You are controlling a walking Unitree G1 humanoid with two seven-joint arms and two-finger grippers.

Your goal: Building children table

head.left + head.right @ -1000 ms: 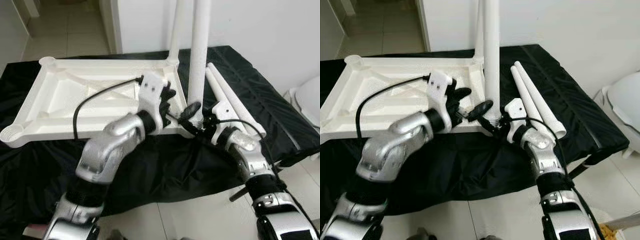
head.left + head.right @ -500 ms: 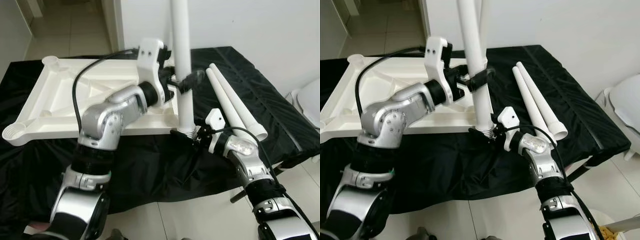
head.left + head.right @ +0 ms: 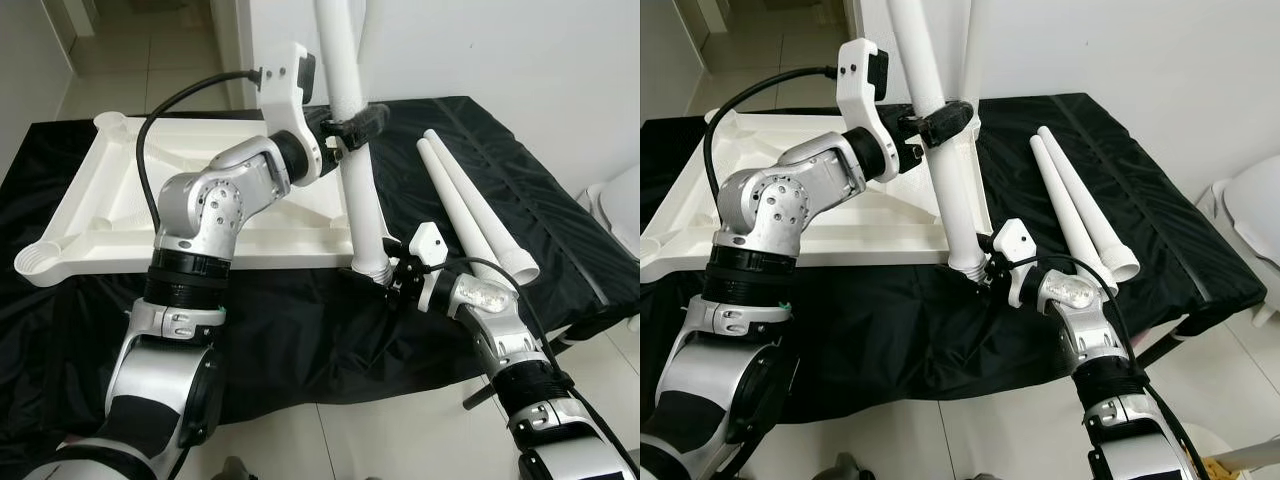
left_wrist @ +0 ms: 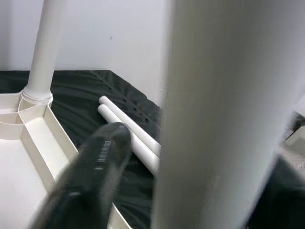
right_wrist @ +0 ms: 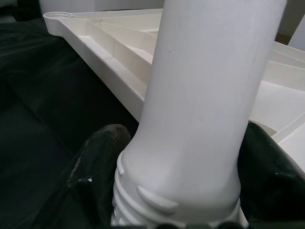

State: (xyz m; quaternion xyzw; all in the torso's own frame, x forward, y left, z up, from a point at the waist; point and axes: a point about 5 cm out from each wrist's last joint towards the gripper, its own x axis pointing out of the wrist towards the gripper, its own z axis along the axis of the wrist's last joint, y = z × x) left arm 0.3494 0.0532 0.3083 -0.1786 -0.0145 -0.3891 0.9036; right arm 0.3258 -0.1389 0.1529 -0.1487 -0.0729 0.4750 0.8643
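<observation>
- My right gripper (image 3: pixel 385 283) has jaws clamped on the table leg (image 3: pixel 358 190); my left gripper has jaws open around it.
- Tilted beside the tabletop (image 3: pixel 110 215), its thread could cross in the corner socket.

My head views are bright and evenly lit, with soft glare on the wall (image 3: pixel 520 50) and on my silver arms. Shadows are faint on the black cloth (image 3: pixel 300 330). From my left wrist, the leg (image 4: pixel 224 114) and my finger (image 4: pixel 95 167) are blurred, too near to focus.

Left claw (image 3: pixel 345 125) open around the leg up high, right claw (image 3: pixel 388 283) clamped low, arms forward.
</observation>
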